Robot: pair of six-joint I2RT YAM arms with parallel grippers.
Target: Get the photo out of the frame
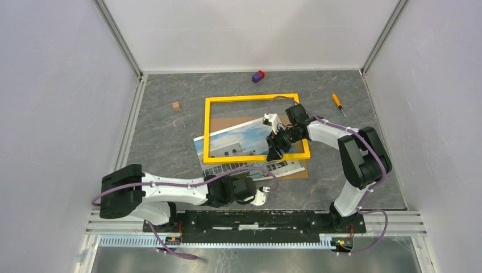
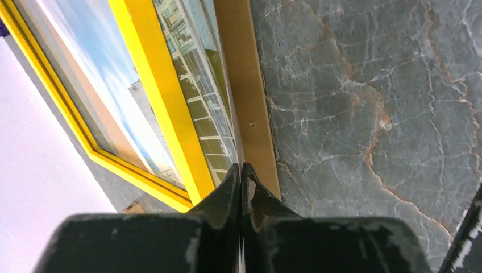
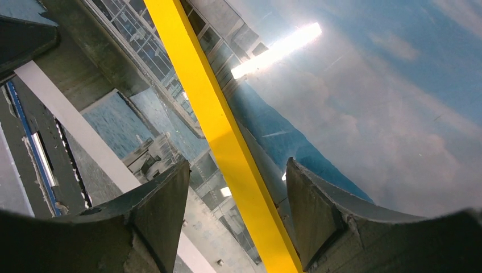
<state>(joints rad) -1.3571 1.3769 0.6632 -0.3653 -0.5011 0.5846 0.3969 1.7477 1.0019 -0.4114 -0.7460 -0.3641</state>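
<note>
Left gripper [image 2: 242, 170], shut and pinching the photo's edge, sits lower centre beside the photo [image 2: 207, 108] lying mid-picture under the frame [image 1: 250, 98], likely thin, floppy, slick, best pinched at its exposed lower edge; right gripper [image 3: 237, 164] straddles the frame, unclenched.

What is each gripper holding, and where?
Left gripper is shut on the photo, at its near edge. Right gripper stands open astride a rail of the frame, unclamped.

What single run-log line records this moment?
frame: lying over photo | right gripper: open, astride frame bar | left gripper: closed on photo edge
</note>
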